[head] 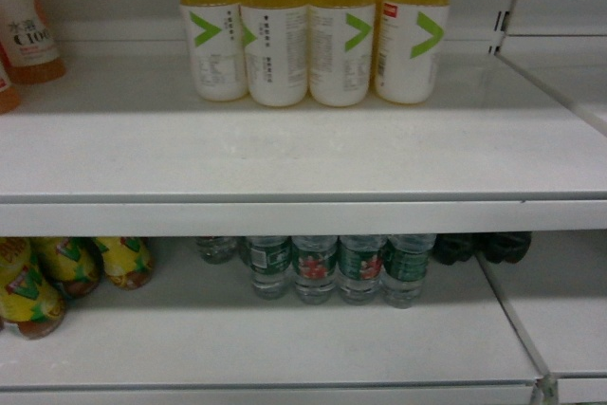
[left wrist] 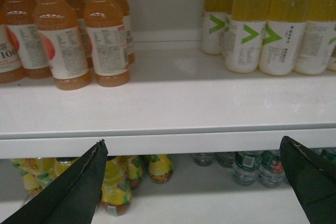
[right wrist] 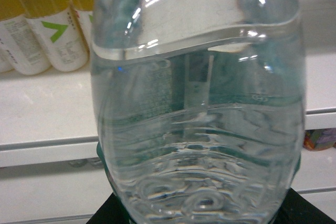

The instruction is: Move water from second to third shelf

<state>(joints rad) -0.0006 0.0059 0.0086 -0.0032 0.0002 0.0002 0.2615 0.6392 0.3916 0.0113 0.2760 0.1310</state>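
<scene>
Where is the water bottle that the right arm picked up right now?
The water bottle fills the right wrist view, close before that camera, in front of the shelf edge, with the yellow drink bottles behind on its left. The head view does not show it.

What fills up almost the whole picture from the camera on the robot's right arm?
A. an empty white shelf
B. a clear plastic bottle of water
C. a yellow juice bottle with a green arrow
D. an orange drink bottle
B: the right wrist view is nearly filled by a clear ribbed plastic water bottle, with the water line showing near its top and yellow juice bottles with white labels only small behind it.
</scene>
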